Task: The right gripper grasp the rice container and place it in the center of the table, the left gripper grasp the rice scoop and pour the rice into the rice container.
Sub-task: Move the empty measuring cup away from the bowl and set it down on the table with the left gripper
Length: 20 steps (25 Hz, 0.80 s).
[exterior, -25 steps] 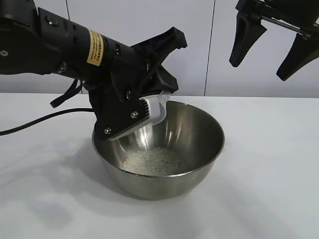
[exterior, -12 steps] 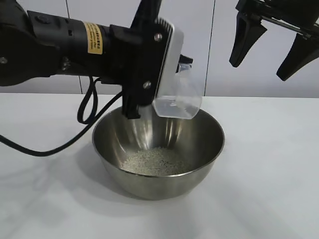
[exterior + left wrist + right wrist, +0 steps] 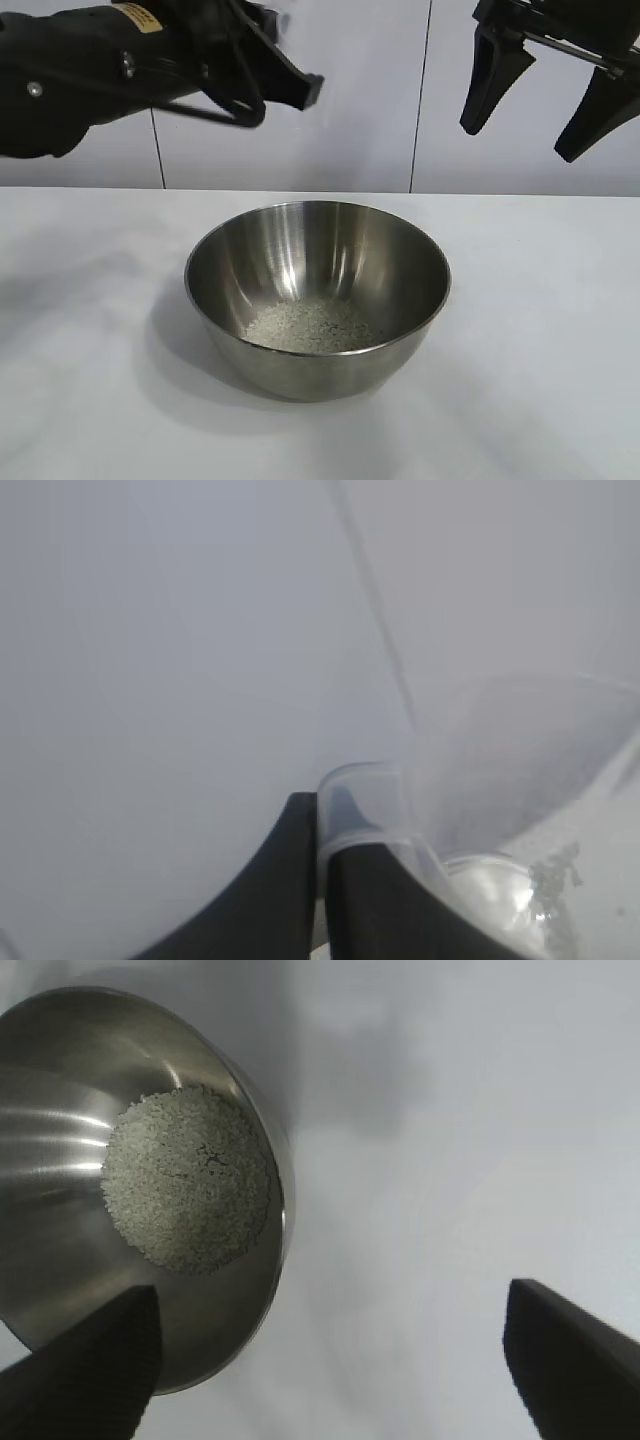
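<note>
The rice scoop (image 3: 470, 810), a thin clear plastic cup, is likely handling as light, slick and easily crushed; the left tool (image 3: 322, 880) is gripping it by its small rim lip, fingers clenched there. In the wrist view its mouth is opening away from the tool, the long axis running on from the fingers; in the exterior view the scoop itself cannot be made out, the left tool (image 3: 285, 75) being raised high above the tabletop's far left side. The rice container (image 3: 318, 296), rigid and judged heavy, smooth-walled and best taken at the rim, is sitting upright near the middle of the tabletop (image 3: 540, 380), mouth up, rice (image 3: 310, 326) heaped on its bottom. The right tool (image 3: 545, 85) is hanging released, fingers spread, above the far right edge
</note>
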Tool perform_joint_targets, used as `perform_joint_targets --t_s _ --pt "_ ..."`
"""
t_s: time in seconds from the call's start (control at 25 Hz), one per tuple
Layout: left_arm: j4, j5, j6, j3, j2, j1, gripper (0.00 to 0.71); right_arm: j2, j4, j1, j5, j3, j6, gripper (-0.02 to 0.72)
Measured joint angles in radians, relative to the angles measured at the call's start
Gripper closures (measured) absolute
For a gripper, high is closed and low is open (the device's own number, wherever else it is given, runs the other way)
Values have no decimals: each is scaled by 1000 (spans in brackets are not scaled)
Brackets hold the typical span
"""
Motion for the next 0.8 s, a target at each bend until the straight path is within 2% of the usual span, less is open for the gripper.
perform_joint_targets --t_s 0.12,0.36,0.6,0.8 --pt "-82 -56 6 50 -13 29 702 0 0 0 -1 0 0 61" --pt "-6 -217 -199 253 -36 133 702 0 0 0 -3 0 -1 61" --pt "114 -234 -283 399 -28 240 703 0 0 0 -5 0 -7 61" --pt "196 -239 -345 436 63 267 703 0 0 0 -10 0 -7 61"
